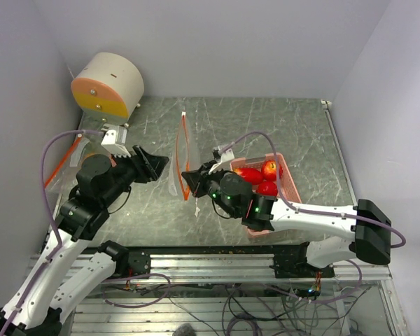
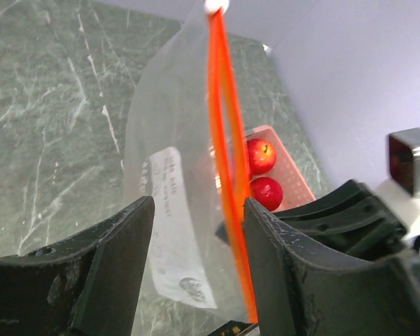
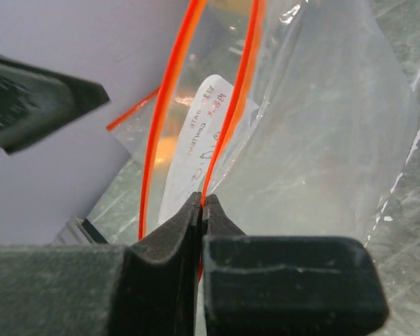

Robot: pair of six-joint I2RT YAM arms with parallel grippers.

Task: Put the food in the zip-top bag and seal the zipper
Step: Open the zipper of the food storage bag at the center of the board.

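The clear zip-top bag (image 1: pixel 185 150) with an orange zipper (image 2: pixel 222 140) hangs from my right gripper above the table's middle, its mouth open. My right gripper (image 1: pixel 190 179) is shut on one side of the zipper rim (image 3: pixel 227 119). My left gripper (image 1: pixel 161 163) is open just left of the bag, and the bag's mouth edge lies just beyond its fingertips (image 2: pixel 119 259). Red apples (image 1: pixel 252 175) lie in the pink basket (image 1: pixel 291 183) to the right, and two show in the left wrist view (image 2: pixel 260 155). Other food is hidden.
A white drum with an orange and yellow face (image 1: pixel 108 85) stands at the back left. Another clear bag with an orange strip (image 1: pixel 61 166) lies under my left arm. Walls close the back and both sides.
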